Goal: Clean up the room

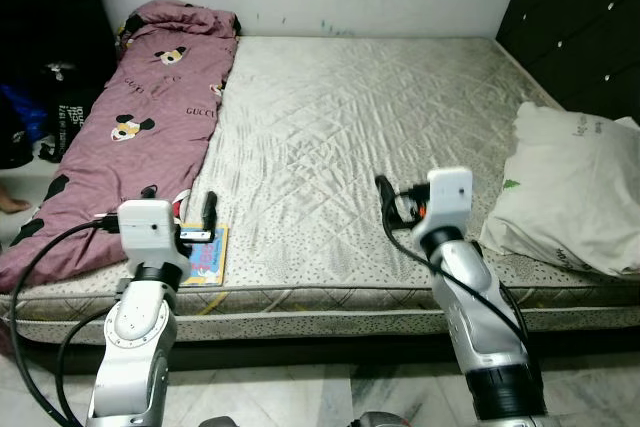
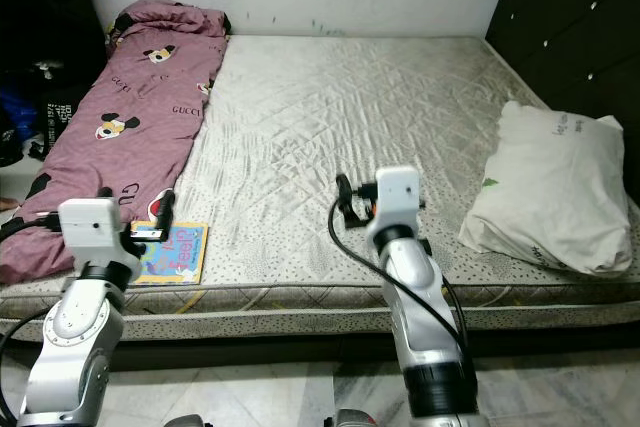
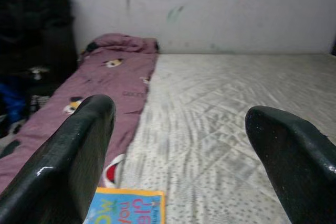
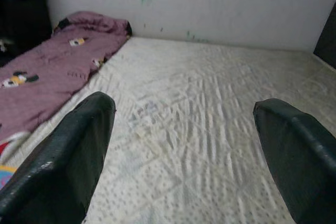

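A bare quilted mattress [image 1: 350, 117] lies in front of me. A purple printed blanket [image 1: 150, 117] runs along its left side. At the near left edge rests a colourful children's book [image 1: 205, 255], at the blanket's edge. My left gripper [image 1: 180, 205] hovers open just above the book [image 3: 126, 208], nothing between its fingers. My right gripper [image 1: 400, 197] is open and empty over the mattress near the front middle. A white pillow [image 1: 575, 187] sits at the right edge, apart from the right gripper.
A dark padded wall panel [image 1: 590, 17] stands behind the pillow on the right. Dark bags and clutter [image 1: 40, 67] pile up left of the bed. Pale tiled floor [image 1: 300, 387] runs along the mattress's front edge.
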`<state>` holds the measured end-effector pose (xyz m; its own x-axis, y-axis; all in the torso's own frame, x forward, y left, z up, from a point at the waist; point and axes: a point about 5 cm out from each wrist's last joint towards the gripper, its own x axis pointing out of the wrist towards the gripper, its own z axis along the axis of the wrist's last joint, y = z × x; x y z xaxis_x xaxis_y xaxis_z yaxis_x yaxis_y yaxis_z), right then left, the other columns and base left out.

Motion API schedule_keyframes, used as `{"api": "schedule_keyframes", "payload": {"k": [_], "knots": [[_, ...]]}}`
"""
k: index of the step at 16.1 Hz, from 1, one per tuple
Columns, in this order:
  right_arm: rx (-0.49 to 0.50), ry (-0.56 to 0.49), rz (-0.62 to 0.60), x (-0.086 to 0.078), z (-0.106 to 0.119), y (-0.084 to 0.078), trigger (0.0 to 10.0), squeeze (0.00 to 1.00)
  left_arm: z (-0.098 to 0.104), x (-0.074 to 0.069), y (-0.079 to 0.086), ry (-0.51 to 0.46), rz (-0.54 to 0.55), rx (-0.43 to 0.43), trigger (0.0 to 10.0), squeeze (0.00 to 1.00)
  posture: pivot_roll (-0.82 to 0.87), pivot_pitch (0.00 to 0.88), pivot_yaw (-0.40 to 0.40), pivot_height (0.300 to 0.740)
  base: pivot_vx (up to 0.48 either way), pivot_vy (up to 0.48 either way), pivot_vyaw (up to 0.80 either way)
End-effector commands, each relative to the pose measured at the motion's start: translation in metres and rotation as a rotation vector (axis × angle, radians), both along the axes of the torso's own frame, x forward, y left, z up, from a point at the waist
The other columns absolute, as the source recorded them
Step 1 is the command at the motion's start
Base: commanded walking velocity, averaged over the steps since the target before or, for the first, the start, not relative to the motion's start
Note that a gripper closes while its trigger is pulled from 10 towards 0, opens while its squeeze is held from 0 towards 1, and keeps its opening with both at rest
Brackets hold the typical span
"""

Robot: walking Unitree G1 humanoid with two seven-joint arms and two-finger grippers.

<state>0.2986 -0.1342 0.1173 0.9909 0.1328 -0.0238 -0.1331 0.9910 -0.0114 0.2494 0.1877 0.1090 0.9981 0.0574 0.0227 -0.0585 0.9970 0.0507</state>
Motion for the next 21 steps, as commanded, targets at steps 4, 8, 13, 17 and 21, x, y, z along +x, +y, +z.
{"api": "schedule_keyframes", "payload": {"k": [4, 8, 13, 17, 21], "knots": [[-0.04, -0.067, 0.017, 0.006, 0.012, 0.005, 10.0, 0.0, 0.004, 0.003, -0.003, -0.015, -0.051, -0.008, 10.0, 0.0, -0.07, 0.0, -0.029, 0.74, 0.0, 0.0, 0.0], [-0.017, -0.031, 0.03, 0.005, 0.008, 0.008, 10.0, 0.0, 0.004, 0.001, -0.009, -0.023, -0.077, -0.014, 10.0, 0.0, -0.07, 0.0, -0.029, 0.74, 0.0, 0.0, 0.0], [-0.02, -0.05, 0.041, 0.003, 0.007, 0.006, 10.0, 0.0, 0.003, 0.001, -0.01, -0.02, -0.088, -0.021, 10.0, 0.0, -0.07, 0.0, -0.029, 0.74, 0.283, 0.0, 0.0], [-0.017, -0.054, 0.041, 0.003, 0.009, 0.007, 10.0, 0.0, 0.003, 0.001, -0.01, -0.019, -0.094, -0.023, 10.0, 0.0, -0.07, 0.0, -0.027, 0.74, 0.315, 0.0, 0.0], [-0.015, -0.054, 0.038, 0.003, 0.009, 0.006, 10.0, 0.0, 0.003, 0.001, -0.011, -0.018, -0.101, -0.026, 10.0, 0.0, -0.07, 0.0, -0.028, 0.74, 0.336, 0.0, 0.0]]}}
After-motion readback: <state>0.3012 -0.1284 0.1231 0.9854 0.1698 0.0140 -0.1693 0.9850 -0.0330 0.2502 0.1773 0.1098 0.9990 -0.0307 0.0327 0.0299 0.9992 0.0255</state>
